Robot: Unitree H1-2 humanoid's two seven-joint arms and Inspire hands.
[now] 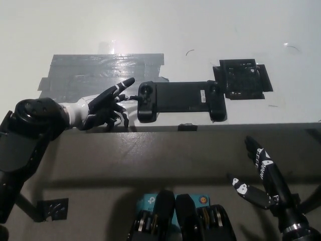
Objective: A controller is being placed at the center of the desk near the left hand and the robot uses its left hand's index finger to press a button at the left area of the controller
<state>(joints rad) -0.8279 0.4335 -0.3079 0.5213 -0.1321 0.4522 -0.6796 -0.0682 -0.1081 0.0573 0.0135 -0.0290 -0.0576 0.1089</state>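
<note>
A black controller (180,100) lies flat on the white desk (200,30) near its front edge, long side running left to right. My left hand (103,107) rests just left of it, one finger stretched toward the controller's left grip, its tip a small gap short of the grip; another points up and to the right, and the lower fingers are curled down. It holds nothing. My black right hand (263,178) hangs below the desk edge at lower right, fingers spread, empty.
A grey tape patch (85,70) covers the desk behind my left hand. A black square pad (243,79) lies right of the controller. The desk's dark front edge (200,128) runs across the middle.
</note>
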